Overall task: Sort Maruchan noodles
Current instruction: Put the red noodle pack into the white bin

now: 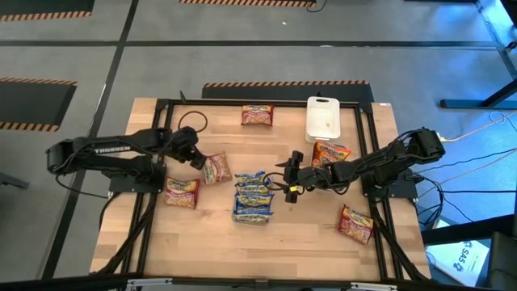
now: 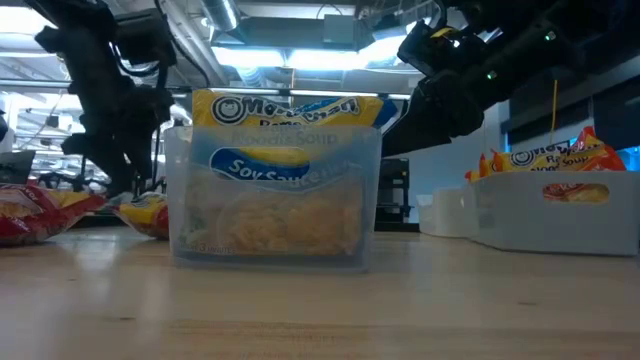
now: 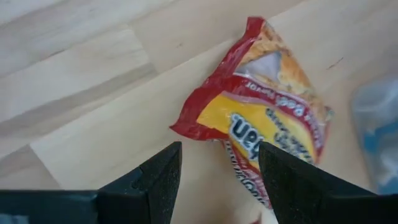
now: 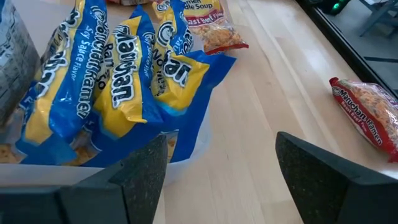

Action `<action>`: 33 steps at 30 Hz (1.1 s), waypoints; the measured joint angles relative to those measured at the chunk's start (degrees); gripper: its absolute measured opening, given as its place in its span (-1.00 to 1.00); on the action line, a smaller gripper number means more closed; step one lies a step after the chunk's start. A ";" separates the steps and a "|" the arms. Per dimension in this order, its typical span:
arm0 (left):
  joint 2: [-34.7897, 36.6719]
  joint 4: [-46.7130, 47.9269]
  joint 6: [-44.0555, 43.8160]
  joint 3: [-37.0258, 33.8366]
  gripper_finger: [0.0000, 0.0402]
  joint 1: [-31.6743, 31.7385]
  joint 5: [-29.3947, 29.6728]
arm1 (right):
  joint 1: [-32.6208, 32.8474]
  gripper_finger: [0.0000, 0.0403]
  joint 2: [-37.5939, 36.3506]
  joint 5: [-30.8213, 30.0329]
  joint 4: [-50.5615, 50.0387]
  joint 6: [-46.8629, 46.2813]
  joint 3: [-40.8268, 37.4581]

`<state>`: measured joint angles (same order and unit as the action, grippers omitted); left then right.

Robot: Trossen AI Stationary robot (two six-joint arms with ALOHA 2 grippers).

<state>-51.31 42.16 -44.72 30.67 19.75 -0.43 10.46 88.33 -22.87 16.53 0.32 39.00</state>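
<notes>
Hovering left end effector, red packet

Several blue-and-yellow Maruchan packets are stacked upright and overlapping in a clear container at the table's middle; "Soy Sauce" is printed on them. A red-and-yellow packet is laid tilted just left of that stack, and another red packet is laid flat further left. A dark red packet is placed near the far edge. An orange-and-yellow packet is seen right of centre, crumpled. One more red packet is laid at the right, towards the near edge.
</notes>
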 joint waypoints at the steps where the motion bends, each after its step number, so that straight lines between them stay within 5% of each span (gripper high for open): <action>1: 0.61 0.04 -1.00 0.09 0.03 -0.18 -0.23 | 0.00 0.40 0.00 0.00 0.00 0.00 0.00; 6: 1.06 0.48 -6.59 -2.05 0.03 -2.35 -5.29 | 0.00 0.40 0.00 0.00 0.09 0.13 0.00; 16: 0.57 -9.57 -8.71 -4.21 0.04 -7.11 -1.43 | 0.00 0.40 -0.04 1.07 0.04 1.40 0.00; 27: -5.84 -7.29 -10.21 -4.26 0.42 -5.99 -3.66 | 0.00 0.40 -0.07 1.99 0.25 2.00 0.00; 33: -9.13 -16.99 -8.05 -4.26 0.47 -5.99 -3.68 | 0.00 0.40 -0.07 1.97 0.44 2.86 0.00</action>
<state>-60.44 25.17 -52.77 26.41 13.76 -4.11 10.46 88.27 -20.91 16.97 3.18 39.00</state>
